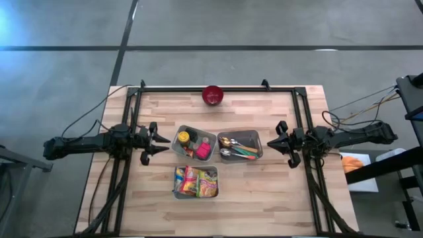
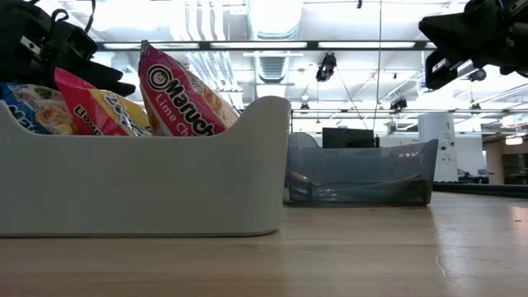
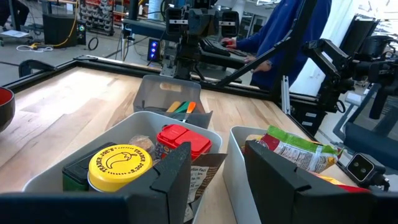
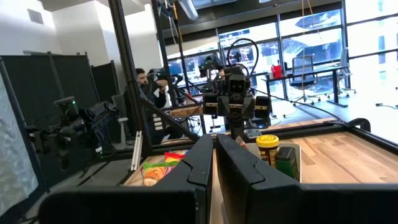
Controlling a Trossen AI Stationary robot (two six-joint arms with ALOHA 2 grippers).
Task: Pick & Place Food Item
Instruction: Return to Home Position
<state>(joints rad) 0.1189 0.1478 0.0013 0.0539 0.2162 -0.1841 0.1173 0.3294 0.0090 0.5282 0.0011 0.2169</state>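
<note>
Food packets (image 1: 195, 182) fill the lower bin (image 1: 174, 184), just below the centre of the high view. A yellow-lidded jar (image 1: 184, 138) and a red box (image 1: 203, 150) sit in the left bin (image 1: 177, 149) above it. The spoons (image 1: 238, 149) lie in the right bin (image 1: 259, 144), which stands just beside the left bin. A red bowl (image 1: 213, 96) stands well apart at the top edge of the table (image 1: 277, 198).

Check the left gripper (image 1: 157, 140). It sits at the left of the frame, just beside the left bin and level with the jar. Its fingers (image 3: 171, 174) stand apart with nothing between them.

Check the right gripper (image 1: 277, 141). It sits at the right of the frame, near the right bin but clear of it. Its fingers (image 4: 199, 158) are drawn together to a thin slit and hold nothing.

Note the governing relation. The two upper bins lie between the grippers, on the line that joins them. The long axis of the spoons runs left to right in the frame, with the handles toward the right gripper. The right arm is nearer the spoons; the left arm is nearer the jar. The lower bin lies below that line.

No item appears loose on the table, so treat the placing as complete. To retract, you likely need to draw each gripper outward toward its own frame edge. Avoid any travel toward the centre. The left gripper has the least clearance from a bin wall.
</note>
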